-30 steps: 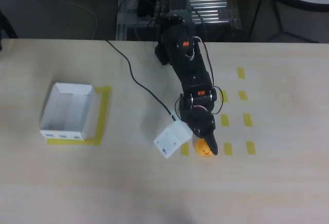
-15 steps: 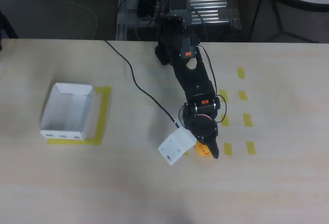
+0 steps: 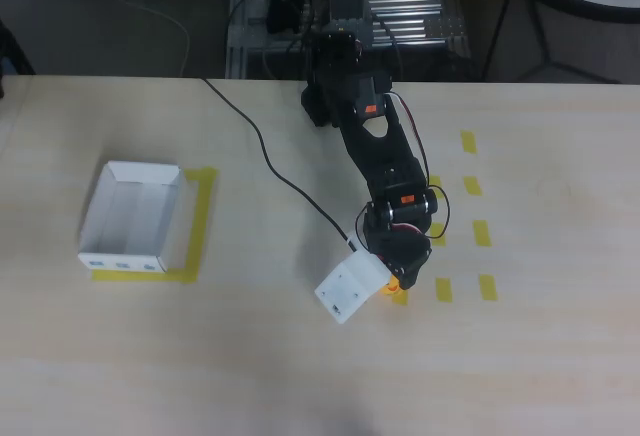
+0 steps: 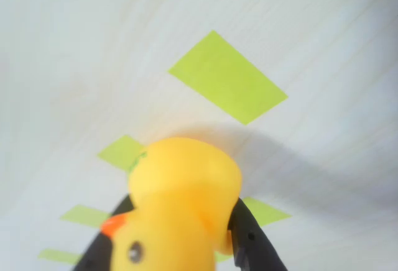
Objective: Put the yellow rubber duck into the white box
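The bench point(image 3: 560, 356) carries the white box point(image 3: 130, 218) at far left in the overhead view, on yellow tape, well apart from the arm. The claw point(image 3: 397, 278) has shifted slightly right and lower than before and covers most of the yellow rubber duck point(image 3: 396, 286), leaving an orange sliver visible. In the wrist view the dark fingers point(image 4: 249, 237) are closed against both sides of the duck; its head is partly cut off.

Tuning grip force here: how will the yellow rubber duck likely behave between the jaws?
The yellow rubber duck looks smooth and rounded, so it may squirm or slip sideways from the black jaws flanking it in the wrist view. It's small beside the gripper, so probably light. Being rubber, it likely squashes rather than breaks.
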